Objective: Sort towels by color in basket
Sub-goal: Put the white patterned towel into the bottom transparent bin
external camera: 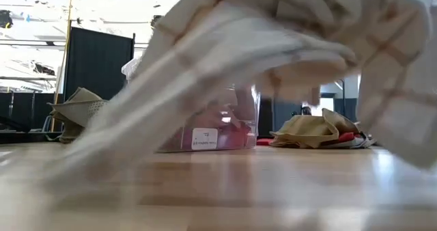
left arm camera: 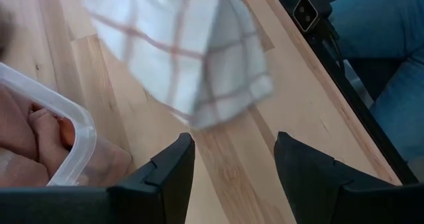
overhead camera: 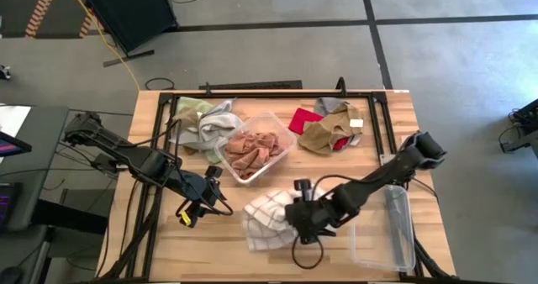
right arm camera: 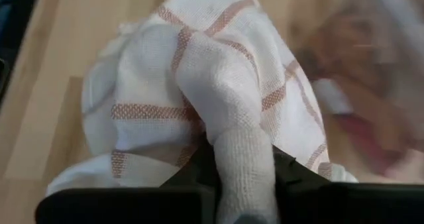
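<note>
white checked towel (overhead camera: pixel 265 217) hanging from the right gripper above the counter, a fold pinched upward. rust-orange towel (overhead camera: pixel 255 149) crumpled inside the clear tub. pale green towel (overhead camera: pixel 192 109) and grey towel (overhead camera: pixel 215 123) heaped together beside it. red towel (overhead camera: pixel 304 120) under tan-brown towel (overhead camera: pixel 326 133), far right.

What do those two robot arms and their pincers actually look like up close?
Both are slim black jointed arms with loose black cables looping off them. The left gripper carries a small yellow mark near its tip; its fingers are broad, matte-black angular wedges. The right gripper is a blocky black head.
</note>
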